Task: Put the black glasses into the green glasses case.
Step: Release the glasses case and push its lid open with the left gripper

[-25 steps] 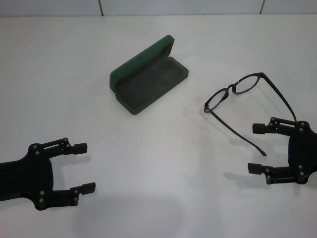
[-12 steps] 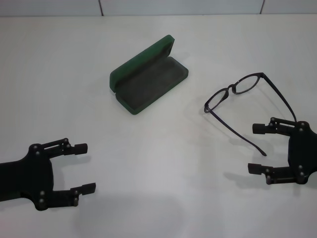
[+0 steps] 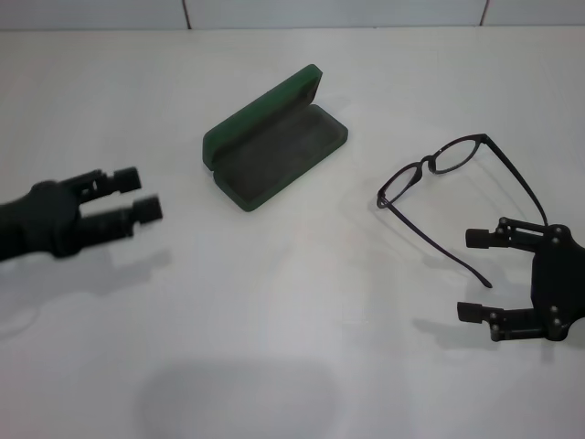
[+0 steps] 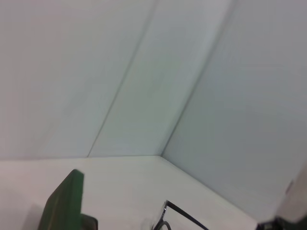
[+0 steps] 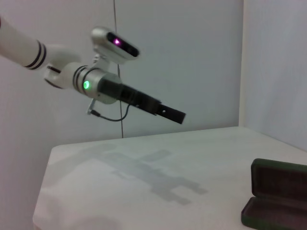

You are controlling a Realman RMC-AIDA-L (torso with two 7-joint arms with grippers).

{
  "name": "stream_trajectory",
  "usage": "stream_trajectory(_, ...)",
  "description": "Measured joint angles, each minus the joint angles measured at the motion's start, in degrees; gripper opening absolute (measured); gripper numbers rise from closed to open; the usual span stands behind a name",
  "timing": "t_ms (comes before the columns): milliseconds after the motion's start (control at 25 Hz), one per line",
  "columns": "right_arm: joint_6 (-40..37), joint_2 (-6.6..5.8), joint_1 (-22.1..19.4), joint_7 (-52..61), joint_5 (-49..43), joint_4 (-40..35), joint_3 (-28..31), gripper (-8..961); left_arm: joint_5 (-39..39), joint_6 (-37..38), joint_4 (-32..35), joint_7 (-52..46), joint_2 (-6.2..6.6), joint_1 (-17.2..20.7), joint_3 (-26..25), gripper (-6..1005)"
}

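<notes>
White table (image 3: 292,302), open green glasses case (image 3: 274,146), black glasses (image 3: 448,183) apart, both grippers' fingers apart.

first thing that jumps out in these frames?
The green glasses case lying open mid-table, grey lining up, nothing in it. To its right the black glasses rest on the white table, temples unfolded, one tip close to the open right hand. The left hand is raised over the table's left side, pointing toward the case.
</notes>
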Motion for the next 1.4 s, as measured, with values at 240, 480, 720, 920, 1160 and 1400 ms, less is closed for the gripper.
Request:
stream_trajectory(240,0.0,0.00,0.3,0.0,0.0,0.0,0.0,857,8.4,-7.0,0.9,-16.6,1.12,-6.9,1.2,805)
stream_trajectory(480,0.0,0.27,0.6,0.0,-0.7,0.0,0.0,858,16.9,-10.1,7.3,-23.6,0.63,-13.2,1.3,803)
stream_trajectory(720,0.1,0.77,1.3,0.1,-1.3,0.0,-0.5,858,24.0,-14.0,15.9,-30.3,-0.08,-18.5,8.0,804)
stream_trajectory(920,0.1,0.94,1.6,0.1,-1.4,0.0,-1.6,858,28.2,-18.8,16.1,-34.0,0.74,-23.6,15.8,803)
stream_trajectory(1160,0.1,1.20,1.7,0.2,-1.4,0.1,-2.2,857,33.2,-25.2,9.8,-34.6,0.51,-30.7,19.7,801)
stream_trajectory(1400,0.1,1.32,1.6,0.2,-1.4,0.1,-2.3,857,34.3,-30.7,7.9,-33.3,-0.65,-32.2,24.2,798)
